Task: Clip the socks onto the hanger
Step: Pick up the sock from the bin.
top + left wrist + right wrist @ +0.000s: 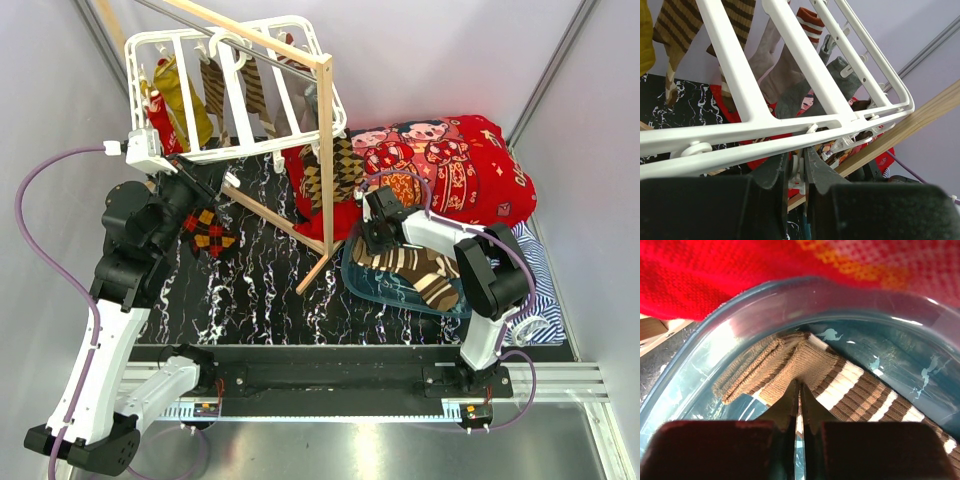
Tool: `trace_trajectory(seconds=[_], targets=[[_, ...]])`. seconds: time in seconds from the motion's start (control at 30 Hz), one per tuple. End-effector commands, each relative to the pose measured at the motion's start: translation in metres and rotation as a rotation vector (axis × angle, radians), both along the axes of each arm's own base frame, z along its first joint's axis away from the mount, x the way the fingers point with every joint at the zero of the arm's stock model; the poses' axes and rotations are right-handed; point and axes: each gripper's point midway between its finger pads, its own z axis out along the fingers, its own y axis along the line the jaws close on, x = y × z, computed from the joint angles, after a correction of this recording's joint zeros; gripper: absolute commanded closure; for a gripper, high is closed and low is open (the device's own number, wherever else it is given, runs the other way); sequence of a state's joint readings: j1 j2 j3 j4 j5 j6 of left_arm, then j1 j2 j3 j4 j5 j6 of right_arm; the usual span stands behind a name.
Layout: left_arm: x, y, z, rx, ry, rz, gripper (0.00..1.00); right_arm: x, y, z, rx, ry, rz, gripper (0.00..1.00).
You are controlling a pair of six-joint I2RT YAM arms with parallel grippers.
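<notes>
The white hanger hangs at the back left with several socks clipped on it, among them a mustard yellow one and striped ones. My left gripper is under its front bar, shut on a white clip. A red-black-yellow argyle sock lies on the mat below it. My right gripper reaches into the clear blue bin and is shut, empty, at the cuff of a brown-and-cream striped sock, which also shows in the top view.
A bare-wood rack pole stands between the hanger and the bin. The big red cartoon blanket lies behind the bin, and blue-white striped cloth at right. The black marbled mat covers the table.
</notes>
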State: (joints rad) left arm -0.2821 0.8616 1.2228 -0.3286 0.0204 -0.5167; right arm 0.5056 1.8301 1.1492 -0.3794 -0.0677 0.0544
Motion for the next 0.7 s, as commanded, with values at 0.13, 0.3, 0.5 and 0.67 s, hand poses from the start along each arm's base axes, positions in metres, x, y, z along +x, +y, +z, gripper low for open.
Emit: trace_trajectory(seconds=[0.13,0.3,0.5,0.67], targets=[[-0.003,0.002,0.011,0.007,-0.021,-0.002,0.88,0.007,-0.009,0.016,-0.018,-0.051,-0.057,0.80],[-0.004,0.002,0.011,0.008,-0.021,-0.004,0.88,0.009,-0.012,0.021,-0.045,-0.042,-0.077,0.71],[-0.003,0.003,0.009,0.013,-0.021,0.003,0.88,0.008,-0.010,0.013,-0.057,0.000,-0.087,0.71],[-0.004,0.004,0.010,0.014,-0.022,0.006,0.88,-0.001,-0.009,-0.012,-0.100,0.101,-0.084,0.73]])
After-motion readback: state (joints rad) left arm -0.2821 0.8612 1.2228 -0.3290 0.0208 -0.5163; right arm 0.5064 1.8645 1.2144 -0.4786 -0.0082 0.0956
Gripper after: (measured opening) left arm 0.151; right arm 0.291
